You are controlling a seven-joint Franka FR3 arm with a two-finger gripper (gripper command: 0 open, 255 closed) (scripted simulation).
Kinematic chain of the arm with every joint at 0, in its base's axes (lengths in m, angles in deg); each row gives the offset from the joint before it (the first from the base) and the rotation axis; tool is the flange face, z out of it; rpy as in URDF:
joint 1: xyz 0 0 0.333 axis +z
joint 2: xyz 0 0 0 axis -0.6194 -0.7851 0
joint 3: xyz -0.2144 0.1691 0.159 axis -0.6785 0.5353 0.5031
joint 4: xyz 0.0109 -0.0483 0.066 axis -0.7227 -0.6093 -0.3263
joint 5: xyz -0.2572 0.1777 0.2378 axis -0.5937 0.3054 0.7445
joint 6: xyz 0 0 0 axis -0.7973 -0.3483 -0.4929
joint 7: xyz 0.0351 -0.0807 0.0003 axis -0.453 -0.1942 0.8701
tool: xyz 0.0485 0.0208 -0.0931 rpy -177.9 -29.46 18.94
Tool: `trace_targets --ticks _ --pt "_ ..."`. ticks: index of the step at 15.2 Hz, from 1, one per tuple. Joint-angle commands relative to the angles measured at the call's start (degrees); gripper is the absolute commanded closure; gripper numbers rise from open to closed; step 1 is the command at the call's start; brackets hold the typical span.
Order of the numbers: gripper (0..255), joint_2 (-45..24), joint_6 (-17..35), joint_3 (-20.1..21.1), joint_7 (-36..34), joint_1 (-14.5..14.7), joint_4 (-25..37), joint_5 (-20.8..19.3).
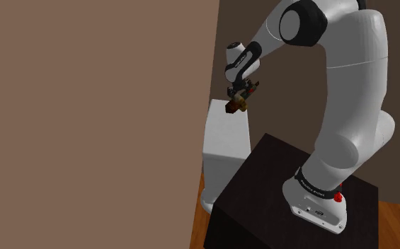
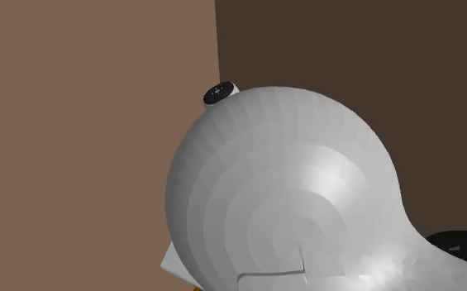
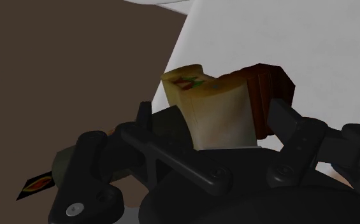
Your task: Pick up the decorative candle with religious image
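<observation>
Gripper (image 3: 215,127) clamped on the candle (image 3: 213,111). In the wrist view you see 2 black fingers (image 3: 285,118) pressing its sides. Candle has a cream body with a small red-and-green picture near the top and a dark brown part beside it.

In the shoulder view the gripper hangs over the far top edge of a white cabinet (image 1: 226,141), candle in its grip. You cannot tell whether the candle touches the cabinet top.

Arm (image 1: 347,85) rises from the dark stand (image 1: 262,191). Brown wall (image 1: 85,106) at that view's left, wood floor (image 1: 396,212) at lower right.
</observation>
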Motion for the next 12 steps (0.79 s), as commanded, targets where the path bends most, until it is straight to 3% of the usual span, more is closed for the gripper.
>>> trace_targets --ticks 1,5,6,12 --pt "0 -1.23 1.2 -0.04 -0.52 0.0 -0.03 -0.14" --pt "0 -2.83 2.49 -0.03 -0.99 -0.08 0.23 -0.2" --pt "255 -2.81 2.47 -0.03 -0.99 -0.08 0.22 -0.2" --pt "255 -2.76 2.49 -0.05 -0.95 -0.12 0.16 -0.21"
